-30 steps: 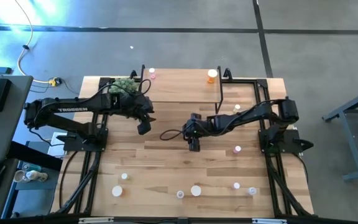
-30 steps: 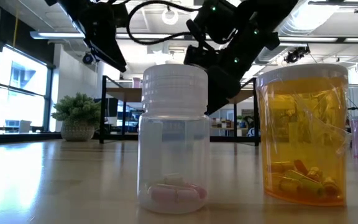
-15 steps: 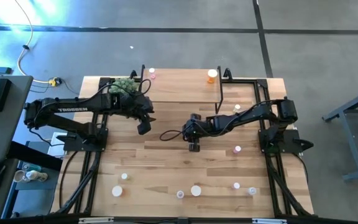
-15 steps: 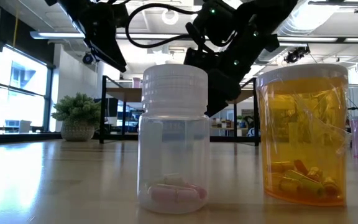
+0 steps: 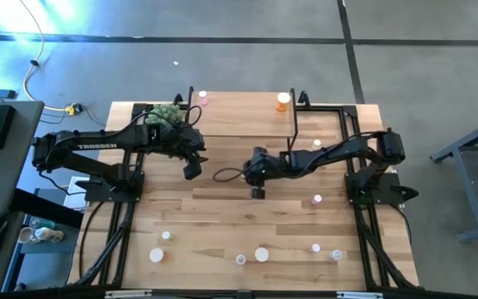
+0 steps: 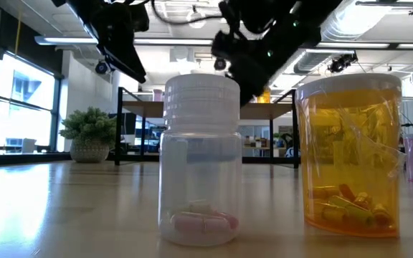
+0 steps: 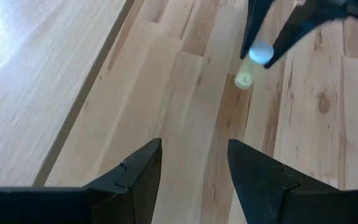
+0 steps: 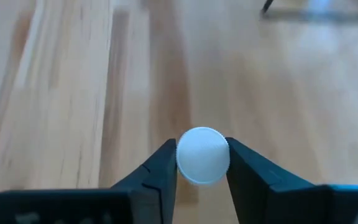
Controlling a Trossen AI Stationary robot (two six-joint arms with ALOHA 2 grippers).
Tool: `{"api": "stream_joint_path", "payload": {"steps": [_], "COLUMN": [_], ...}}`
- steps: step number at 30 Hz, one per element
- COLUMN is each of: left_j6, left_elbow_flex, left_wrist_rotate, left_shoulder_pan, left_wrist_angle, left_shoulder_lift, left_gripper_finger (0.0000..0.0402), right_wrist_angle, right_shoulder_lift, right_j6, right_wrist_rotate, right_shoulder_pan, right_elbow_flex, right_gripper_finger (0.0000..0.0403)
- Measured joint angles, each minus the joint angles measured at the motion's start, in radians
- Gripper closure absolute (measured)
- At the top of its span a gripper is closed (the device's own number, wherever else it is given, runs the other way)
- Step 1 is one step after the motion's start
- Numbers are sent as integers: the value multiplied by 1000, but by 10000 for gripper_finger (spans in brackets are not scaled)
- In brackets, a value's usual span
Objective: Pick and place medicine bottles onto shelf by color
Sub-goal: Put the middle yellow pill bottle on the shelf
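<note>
My right gripper (image 5: pixel 257 193) is over the middle of the table, shut on a small yellow-green bottle with a white cap (image 8: pixel 202 155). The bottle also shows in the left wrist view (image 7: pixel 246 78). My left gripper (image 5: pixel 191 171) is open and empty above the table, left of the right one. The shelf (image 5: pixel 243 116) stands at the far edge with a pink bottle (image 5: pixel 203 101) and an orange bottle (image 5: pixel 283 101) on its top. Several more bottles stand on the table near its front edge (image 5: pixel 261 254) and at the right (image 5: pixel 317 199). My right gripper pinches the bottle's white cap (image 8: pixel 202 155) between its two fingers, one on each side. The fingers come from above, pointing down. The yellow-green body (image 7: pixel 244 79) hangs below the cap, clear of the table.
A small potted plant (image 5: pixel 166 114) stands at the far left by the shelf. In the low view a whitish bottle (image 6: pixel 201 161) and an orange bottle (image 6: pixel 350 154) stand close to the camera. A whitish bottle (image 5: pixel 317 144) stands by the right arm.
My right gripper has risen with the yellow-green bottle, now shut on its cap, and has gone a little toward the table's far edge.
</note>
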Motion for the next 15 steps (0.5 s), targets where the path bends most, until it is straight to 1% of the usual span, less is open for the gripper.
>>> {"api": "stream_joint_path", "payload": {"steps": [8,12,15], "left_j6": [26,26,27], "left_elbow_flex": [0,0,0], "left_wrist_rotate": [0,0,0], "left_shoulder_pan": [0,0,0], "left_wrist_angle": [5,10,18], "left_shoulder_lift": [0,0,0], "left_gripper_finger": [227,227,227], "right_wrist_angle": [92,127,108], "right_shoulder_lift": [-162,-251,-297], "right_j6": [-56,-82,-84], "right_wrist_rotate": [109,150,155], "right_shoulder_pan": [-77,-151,-227], "right_elbow_flex": [0,1,37], "right_gripper_finger": [296,295,295]}}
